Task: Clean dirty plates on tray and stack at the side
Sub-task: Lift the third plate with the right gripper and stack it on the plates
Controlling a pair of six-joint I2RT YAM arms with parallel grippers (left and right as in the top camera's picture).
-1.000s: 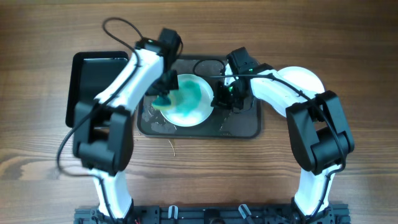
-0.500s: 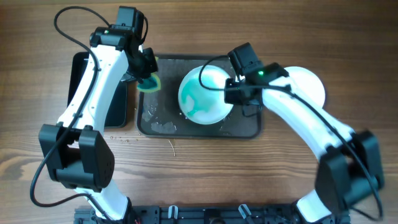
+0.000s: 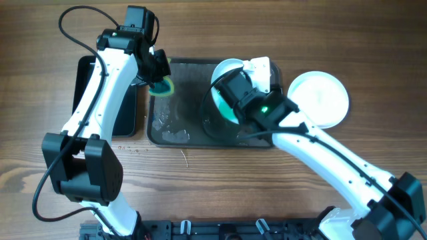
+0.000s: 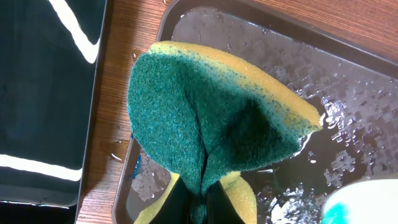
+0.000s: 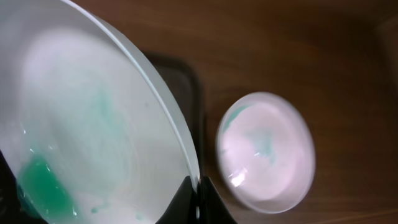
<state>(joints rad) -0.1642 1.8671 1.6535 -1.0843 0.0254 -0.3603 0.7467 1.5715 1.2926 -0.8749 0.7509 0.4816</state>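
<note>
Teal-green gunk is smeared over the round white shallow plate point(image 3: 222, 108) that the right gripper point(image 5: 198, 186) has clamped by the rim. The plate is tipped up on edge above the right half of the large flat dark grey tray point(image 3: 193, 127). The smear looks thickest near the lower part, with thinner cloudy streaks across the rest of the glossy face. A second white plate point(image 3: 323, 97) lies flat on the wooden table point(image 3: 220, 193) just right of the tray, with faint teal traces on it. The left gripper point(image 4: 198, 202) is pinched tight on a folded yellow foam sponge with a rough green scouring face point(image 4: 205, 112), over the tray's far-left corner. The tray is wet and beaded with droplets. A glossy black rectangular container point(image 3: 87, 73) sits just left of it.
</note>
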